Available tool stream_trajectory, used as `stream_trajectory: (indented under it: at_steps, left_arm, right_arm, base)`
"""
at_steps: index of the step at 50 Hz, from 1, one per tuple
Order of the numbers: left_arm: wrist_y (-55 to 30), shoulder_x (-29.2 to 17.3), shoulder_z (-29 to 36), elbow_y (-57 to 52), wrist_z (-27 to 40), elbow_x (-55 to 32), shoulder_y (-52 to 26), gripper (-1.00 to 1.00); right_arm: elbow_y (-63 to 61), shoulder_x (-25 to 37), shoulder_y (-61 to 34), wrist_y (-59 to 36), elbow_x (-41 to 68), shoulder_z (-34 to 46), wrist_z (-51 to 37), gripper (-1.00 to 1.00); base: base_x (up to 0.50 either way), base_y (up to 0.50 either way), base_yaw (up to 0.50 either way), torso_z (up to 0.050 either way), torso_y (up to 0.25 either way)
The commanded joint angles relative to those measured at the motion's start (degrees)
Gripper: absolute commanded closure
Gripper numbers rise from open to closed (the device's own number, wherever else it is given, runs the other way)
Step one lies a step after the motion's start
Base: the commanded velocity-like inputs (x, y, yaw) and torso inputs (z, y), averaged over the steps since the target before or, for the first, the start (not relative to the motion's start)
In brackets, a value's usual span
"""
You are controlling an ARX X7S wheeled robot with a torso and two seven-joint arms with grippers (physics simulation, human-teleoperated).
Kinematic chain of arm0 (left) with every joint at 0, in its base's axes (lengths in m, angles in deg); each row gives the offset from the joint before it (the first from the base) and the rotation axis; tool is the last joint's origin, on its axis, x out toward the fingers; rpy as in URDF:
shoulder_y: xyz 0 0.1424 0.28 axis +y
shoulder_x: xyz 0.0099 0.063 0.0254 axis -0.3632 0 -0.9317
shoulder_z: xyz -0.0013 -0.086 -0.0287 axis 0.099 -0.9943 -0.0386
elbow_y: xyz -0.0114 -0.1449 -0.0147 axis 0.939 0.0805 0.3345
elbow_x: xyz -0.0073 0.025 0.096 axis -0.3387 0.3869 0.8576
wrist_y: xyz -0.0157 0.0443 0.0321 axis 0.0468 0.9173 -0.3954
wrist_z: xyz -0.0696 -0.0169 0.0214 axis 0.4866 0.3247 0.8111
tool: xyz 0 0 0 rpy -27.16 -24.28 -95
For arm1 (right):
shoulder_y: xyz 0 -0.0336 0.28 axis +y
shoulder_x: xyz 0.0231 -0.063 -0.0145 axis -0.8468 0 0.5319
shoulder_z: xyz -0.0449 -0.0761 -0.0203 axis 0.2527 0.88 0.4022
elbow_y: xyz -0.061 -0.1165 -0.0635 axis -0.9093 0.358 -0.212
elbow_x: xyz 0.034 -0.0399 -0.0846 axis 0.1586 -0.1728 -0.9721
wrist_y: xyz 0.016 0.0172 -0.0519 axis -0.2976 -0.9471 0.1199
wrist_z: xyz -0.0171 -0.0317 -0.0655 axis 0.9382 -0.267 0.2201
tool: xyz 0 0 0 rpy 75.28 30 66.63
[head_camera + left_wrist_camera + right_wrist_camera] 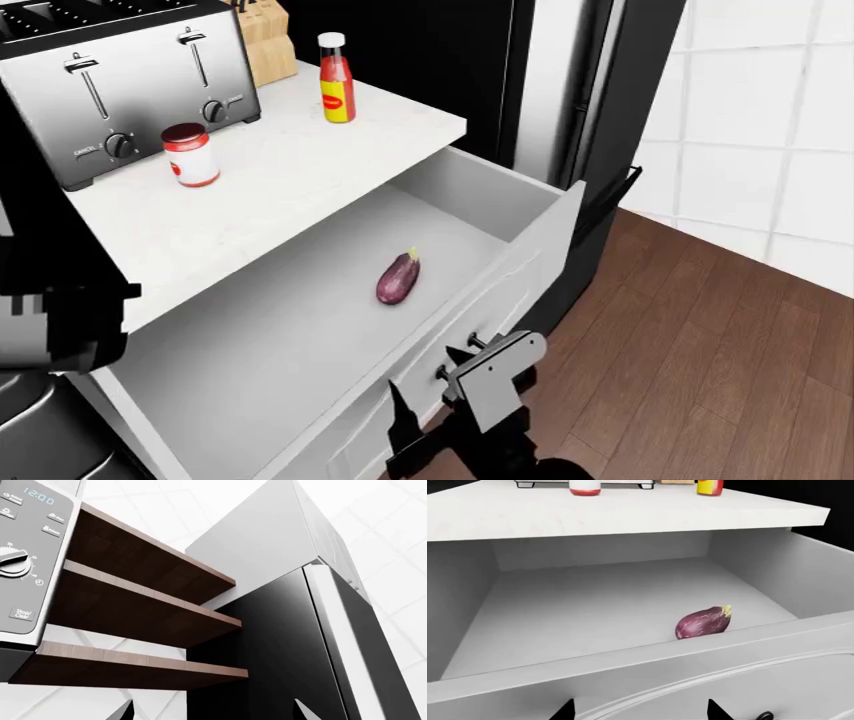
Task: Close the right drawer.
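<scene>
The right gripper (pixel 461 395), jaws apart and empty, sits just in front of the open right drawer (pixel 521 275), facing its front panel; push away to close

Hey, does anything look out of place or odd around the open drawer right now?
One thing: a lone purple eggplant lies loose on the floor of the right drawer, which stands pulled far out. Nothing looks spilled or damaged. On the countertop the red jar and sauce bottle stand upright.
</scene>
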Motion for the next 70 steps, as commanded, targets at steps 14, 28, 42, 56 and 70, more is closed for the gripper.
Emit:
stream_trajectory:
  at_steps: [14, 28, 42, 56, 70]
  left_arm:
    - [0.18, 0.53, -2.64, 0.00, 0.01, 0.54, 3.53, -1.00]
    - [0.86, 0.68, 0.21, 0.00, 0.01, 0.19, 0.14, -1.00]
    - [0.44, 1.21, -1.01, 0.00, 0.00, -1.20, -0.07, -1.00]
    - [-0.64, 2.75, -5.90, 0.00, 0.01, -2.27, 4.33, -1.00]
    - [-5.68, 6.02, -20.27, 0.00, 0.01, -3.75, 17.80, -1.00]
  right_arm:
    - [-5.67, 0.36, -2.74, -0.16, 4.27, -2.38, -2.24, -1.00]
    - [-15.53, 3.49, -7.25, -2.31, 1.15, -5.97, -7.58, -1.00]
    - [-23.55, 6.50, -10.70, -7.09, -1.69, -11.54, -13.96, -1.00]
    - [-29.33, 9.54, -5.98, -5.56, -3.20, -24.58, -20.09, -1.00]
    - [-32.58, 10.12, 2.75, -1.72, -0.58, -37.44, -22.18, -1.00]
  base:
    - [0.00, 0.00, 0.00, 0.000, 0.001]
    - [0.00, 0.00, 0.00, 0.000, 0.000]
    - [0.00, 0.00, 0.00, 0.000, 0.000]
    - [0.00, 0.00, 0.00, 0.000, 0.000]
    - [0.00, 0.00, 0.00, 0.000, 0.000]
